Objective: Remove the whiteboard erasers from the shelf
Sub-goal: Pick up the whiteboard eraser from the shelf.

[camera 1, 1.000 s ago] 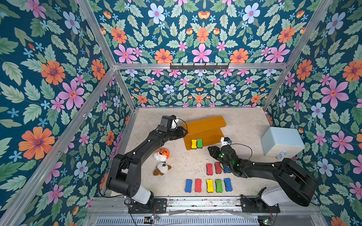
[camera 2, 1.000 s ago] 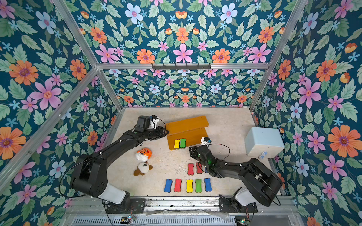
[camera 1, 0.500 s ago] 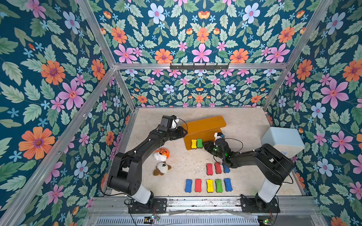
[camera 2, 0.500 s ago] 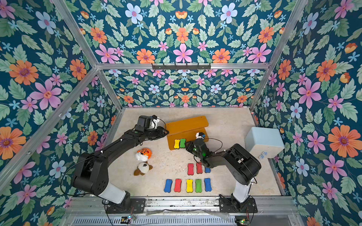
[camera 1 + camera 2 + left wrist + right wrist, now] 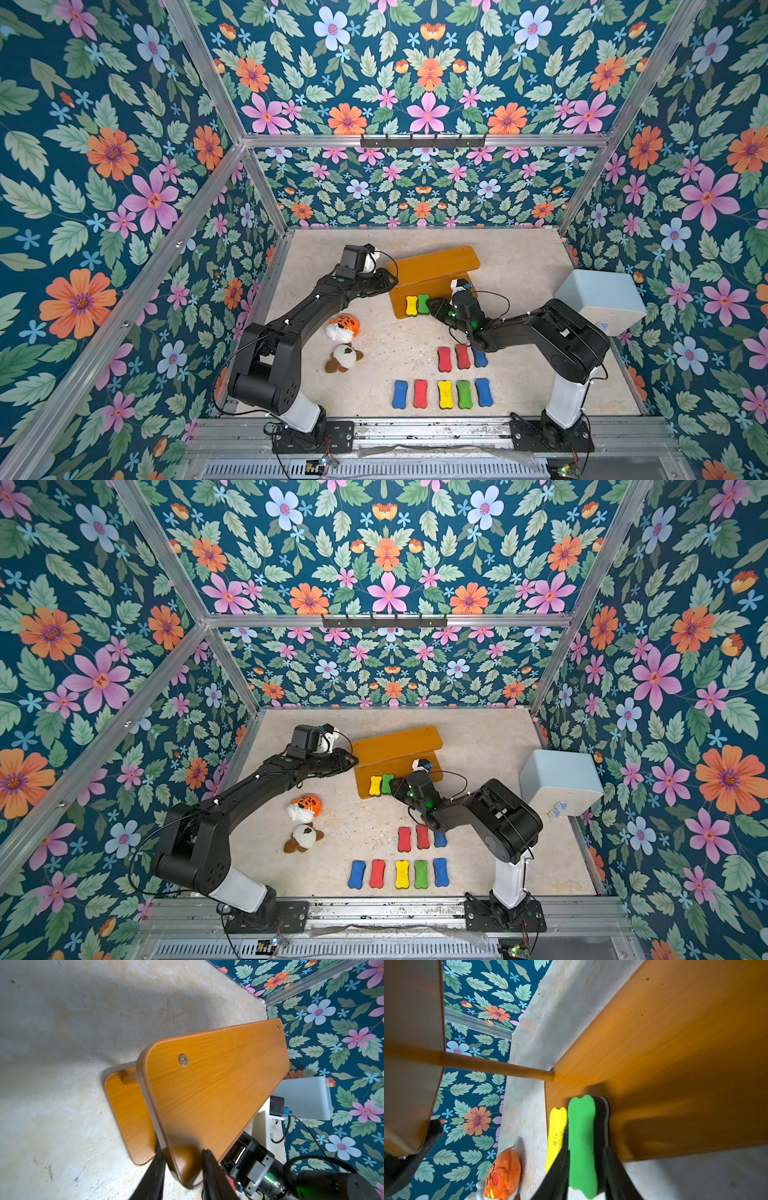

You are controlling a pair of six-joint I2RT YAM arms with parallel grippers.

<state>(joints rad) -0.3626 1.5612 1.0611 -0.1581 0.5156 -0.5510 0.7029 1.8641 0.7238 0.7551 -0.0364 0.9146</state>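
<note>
The orange-brown shelf [image 5: 432,266] stands mid-table in both top views. On its lower board lie a yellow eraser [image 5: 411,305] and a green eraser [image 5: 423,303]. My right gripper [image 5: 586,1150] is shut on the green eraser [image 5: 581,1136], a finger on each long side, with the yellow eraser [image 5: 556,1132] right beside it. My left gripper [image 5: 182,1152] is shut on the near corner of the shelf's upper board [image 5: 218,1076]. Several more erasers [image 5: 444,392] lie in two rows on the table in front.
An orange plush toy [image 5: 343,326] and a brown-and-white one [image 5: 343,357] lie left of the eraser rows. A pale blue box [image 5: 598,299] sits at the right wall. Floral walls enclose the table on three sides.
My right gripper has moved left along the shelf's front edge onto the green eraser. The left arm has stayed at the shelf's corner.
</note>
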